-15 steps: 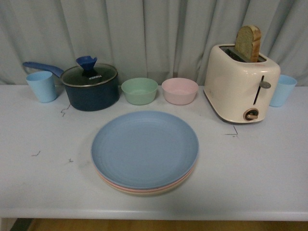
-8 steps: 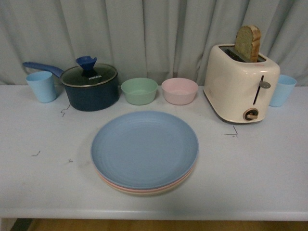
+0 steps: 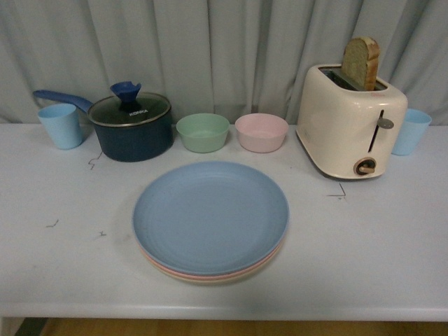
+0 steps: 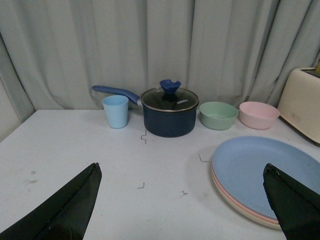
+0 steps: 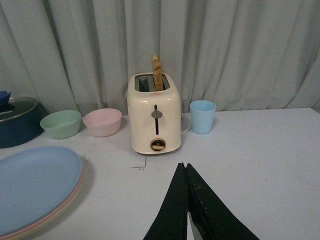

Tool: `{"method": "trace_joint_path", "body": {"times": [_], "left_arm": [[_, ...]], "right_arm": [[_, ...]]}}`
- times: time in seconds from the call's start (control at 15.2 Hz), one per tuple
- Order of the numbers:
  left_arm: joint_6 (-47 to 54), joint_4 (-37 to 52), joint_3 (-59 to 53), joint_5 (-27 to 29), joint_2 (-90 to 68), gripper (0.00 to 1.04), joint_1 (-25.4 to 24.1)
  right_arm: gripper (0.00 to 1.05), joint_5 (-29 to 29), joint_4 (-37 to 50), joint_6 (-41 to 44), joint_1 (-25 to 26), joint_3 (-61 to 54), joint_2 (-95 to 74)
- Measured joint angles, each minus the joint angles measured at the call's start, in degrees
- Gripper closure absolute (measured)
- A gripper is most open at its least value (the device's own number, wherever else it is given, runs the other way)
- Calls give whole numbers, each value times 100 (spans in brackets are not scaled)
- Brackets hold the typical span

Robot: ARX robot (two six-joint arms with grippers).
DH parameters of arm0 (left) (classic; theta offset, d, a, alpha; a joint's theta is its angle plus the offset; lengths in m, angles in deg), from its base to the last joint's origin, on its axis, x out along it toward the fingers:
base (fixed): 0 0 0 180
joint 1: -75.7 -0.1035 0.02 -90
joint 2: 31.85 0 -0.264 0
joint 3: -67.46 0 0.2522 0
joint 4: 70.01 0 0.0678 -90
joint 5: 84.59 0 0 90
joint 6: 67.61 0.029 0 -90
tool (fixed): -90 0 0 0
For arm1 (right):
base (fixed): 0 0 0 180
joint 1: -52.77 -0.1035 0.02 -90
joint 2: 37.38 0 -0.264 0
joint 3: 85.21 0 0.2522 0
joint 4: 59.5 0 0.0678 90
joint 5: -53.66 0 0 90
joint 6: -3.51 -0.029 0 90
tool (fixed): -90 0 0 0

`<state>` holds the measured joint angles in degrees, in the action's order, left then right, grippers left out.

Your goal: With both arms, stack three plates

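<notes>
The three plates lie in one stack at the middle of the white table: the blue plate (image 3: pixel 210 215) on top, a pink rim (image 3: pixel 183 273) under it and a beige rim (image 3: pixel 213 281) at the bottom. Neither arm shows in the front view. My left gripper (image 4: pixel 181 165) is open, its black fingers (image 4: pixel 75 205) spread wide over bare table, left of the stack (image 4: pixel 260 175), holding nothing. The right gripper (image 5: pixel 184 165) is shut and empty, above the table right of the stack (image 5: pixel 35 185) and in front of the toaster.
Along the back stand a light blue cup (image 3: pixel 61 125), a dark blue lidded pot (image 3: pixel 131 126), a green bowl (image 3: pixel 203 132), a pink bowl (image 3: pixel 261 131), a cream toaster (image 3: pixel 350 119) holding bread, and another blue cup (image 3: pixel 410 131). A grey curtain hangs behind.
</notes>
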<state>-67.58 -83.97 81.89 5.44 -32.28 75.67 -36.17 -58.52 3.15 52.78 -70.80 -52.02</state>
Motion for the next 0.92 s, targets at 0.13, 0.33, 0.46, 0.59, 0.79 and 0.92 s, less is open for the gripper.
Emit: {"method": "trace_joint_path", "body": {"times": [0.13, 0.33, 0.46, 0.59, 0.79, 0.92], "left_arm": [[2, 0, 0, 0, 0, 7, 0], [0, 0, 0, 0, 0, 7, 0], [0, 0, 0, 0, 0, 7, 0], [0, -4, 0, -2, 0, 7, 0], [0, 2, 0, -2, 0, 7, 0], [2, 2, 0, -2, 0, 7, 0]], "right_arm": [[103, 0, -153, 0, 2, 0, 155], [103, 0, -402, 0, 2, 0, 400], [103, 2, -717, -2, 2, 4, 632], [103, -9, -1434, 0, 0, 2, 1460], [99, -9, -1484, 2, 0, 2, 1445], [74, -9, -1495, 4, 0, 2, 1443]]}}
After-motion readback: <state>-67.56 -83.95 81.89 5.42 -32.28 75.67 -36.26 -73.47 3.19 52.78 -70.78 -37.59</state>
